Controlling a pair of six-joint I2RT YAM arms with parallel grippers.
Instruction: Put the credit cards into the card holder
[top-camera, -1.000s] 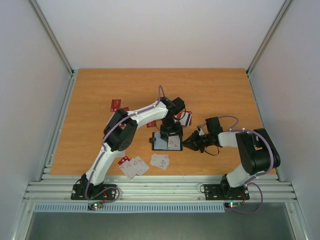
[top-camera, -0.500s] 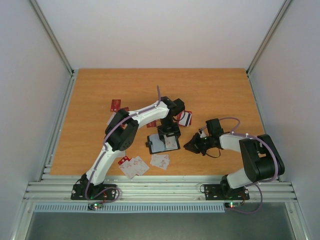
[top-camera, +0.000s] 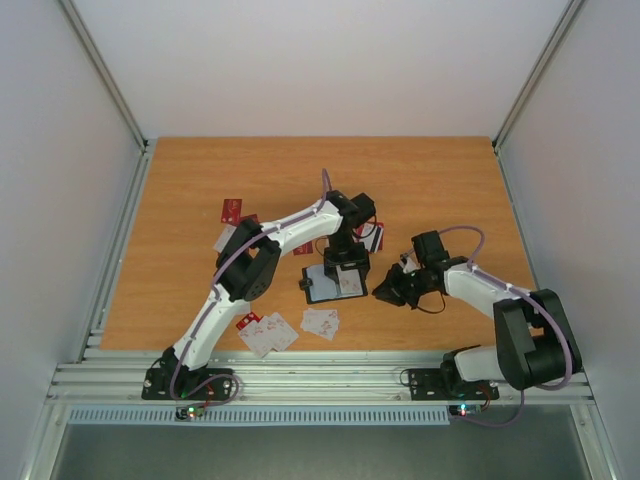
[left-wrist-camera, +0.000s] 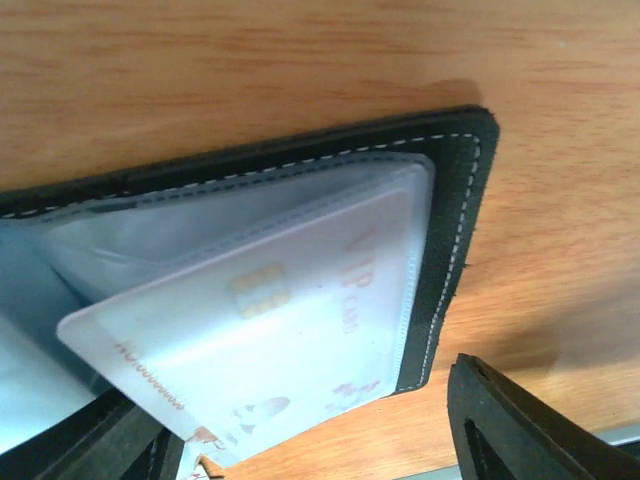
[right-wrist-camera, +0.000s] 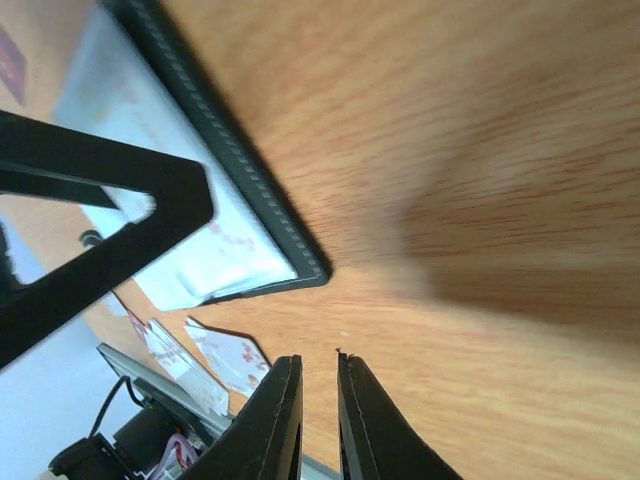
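The card holder (top-camera: 314, 288) lies open at mid-table, its black stitched cover (left-wrist-camera: 452, 200) and pale sleeves facing up. A white card (left-wrist-camera: 280, 320) with a chip and red marks sits part way in a clear sleeve, one corner sticking out. My left gripper (top-camera: 347, 266) hangs over it, open (left-wrist-camera: 300, 425), one finger on each side of that card's outer end; the right finger (left-wrist-camera: 510, 420) is apart from it. My right gripper (top-camera: 384, 294) rests low just right of the holder (right-wrist-camera: 262, 205), jaws nearly together (right-wrist-camera: 318, 358) on nothing.
Loose white cards (top-camera: 268, 332) (top-camera: 320, 321) lie near the front edge, also in the right wrist view (right-wrist-camera: 232, 356). Red cards (top-camera: 231, 210) lie at the left. A card with a dark stripe (top-camera: 373, 236) sits behind the left wrist.
The right gripper has drawn back to the right, off the holder's edge, and its arm has swung outward. The left gripper and holder shifted slightly left, then back.
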